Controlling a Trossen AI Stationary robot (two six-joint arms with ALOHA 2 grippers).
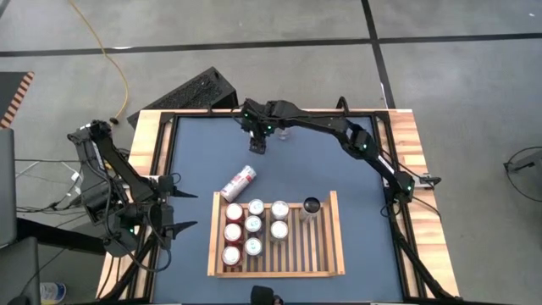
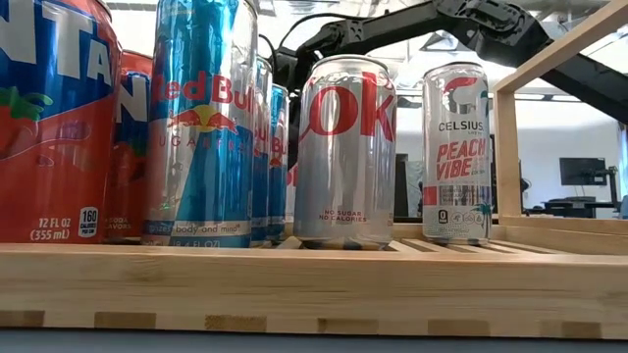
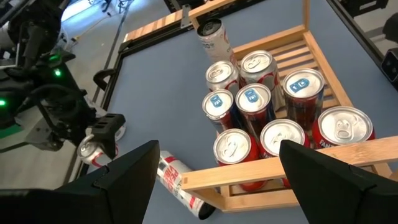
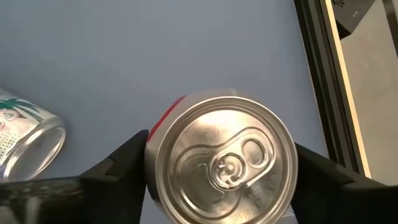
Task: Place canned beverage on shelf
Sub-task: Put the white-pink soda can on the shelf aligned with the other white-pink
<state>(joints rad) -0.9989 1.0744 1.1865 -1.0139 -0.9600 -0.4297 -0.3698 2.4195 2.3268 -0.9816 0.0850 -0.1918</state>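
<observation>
A silver-and-red can with a silver top (image 4: 221, 162) stands upright on the blue tabletop near the far edge. My right gripper (image 4: 221, 177) (image 1: 257, 142) is over it, one finger on either side of the can. The same can (image 3: 92, 151) shows under that gripper in the left wrist view. The light-wood shelf (image 1: 339, 237) lies near the front edge with several upright cans in its left half. My left gripper (image 3: 219, 148) (image 1: 182, 204) hangs open above the table's left edge, holding nothing. My right gripper comes at the upright can from above, slanting down, with a finger (image 4: 121, 165) close against each of two opposite sides. The can's bottom stays on the tabletop. Its top rim hides the sides, so I cannot tell whether the fingers touch.
A red-and-white can (image 1: 239, 182) lies on its side just beyond the shelf's far left corner. A clear object sits beside my right gripper. A dark-topped can (image 1: 312, 206) stands at the shelf's far rim. The shelf's right half shows bare slats (image 1: 318, 250).
</observation>
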